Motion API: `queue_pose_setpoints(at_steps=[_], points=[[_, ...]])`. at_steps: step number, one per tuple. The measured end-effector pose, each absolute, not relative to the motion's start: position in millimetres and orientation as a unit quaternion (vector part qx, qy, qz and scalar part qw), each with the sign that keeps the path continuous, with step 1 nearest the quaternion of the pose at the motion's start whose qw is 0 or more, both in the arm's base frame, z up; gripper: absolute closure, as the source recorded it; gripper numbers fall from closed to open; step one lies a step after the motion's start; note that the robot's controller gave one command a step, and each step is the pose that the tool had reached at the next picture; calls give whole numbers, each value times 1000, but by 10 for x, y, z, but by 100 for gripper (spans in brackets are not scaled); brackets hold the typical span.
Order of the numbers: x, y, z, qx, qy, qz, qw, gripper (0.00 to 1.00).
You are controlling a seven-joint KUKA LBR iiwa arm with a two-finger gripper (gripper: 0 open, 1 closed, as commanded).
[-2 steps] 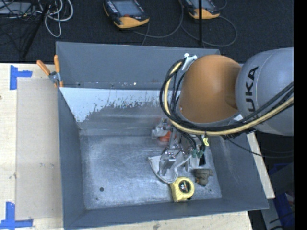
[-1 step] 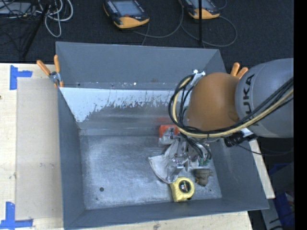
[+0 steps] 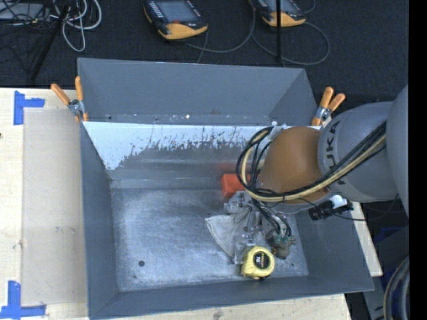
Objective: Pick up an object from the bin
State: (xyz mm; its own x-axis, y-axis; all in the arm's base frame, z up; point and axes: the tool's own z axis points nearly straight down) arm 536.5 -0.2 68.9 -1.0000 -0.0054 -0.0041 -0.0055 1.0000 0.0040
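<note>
One camera, above bin (image 3: pixel 167 239), looking down, slightly oblique

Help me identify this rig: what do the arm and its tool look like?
The arm is a thick, rounded grey casing with dark lettering near the wrist. An orange-brown dome cover caps the wrist, ringed by looping black and pale cables. Below it the tool is small, bare metal with thin wires.

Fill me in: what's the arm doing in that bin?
The gripper is down in the right half of the bin, over a small heap: a pale crumpled sheet, a yellow tape measure at the near side, a red-orange block toward the back wall. Whether it has hold of anything can't be told.
</note>
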Motion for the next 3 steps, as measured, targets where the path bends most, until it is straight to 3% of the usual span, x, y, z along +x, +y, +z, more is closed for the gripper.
queue_pose_setpoints(at_steps=[1, 2, 3], points=[[5643, -303, 721, -33, 999, 4, -1, 0], [5459, -85, 731, -4, 1000, -1, 8, 0], [5664, -274, 750, -34, 999, 2, 2, 100]])
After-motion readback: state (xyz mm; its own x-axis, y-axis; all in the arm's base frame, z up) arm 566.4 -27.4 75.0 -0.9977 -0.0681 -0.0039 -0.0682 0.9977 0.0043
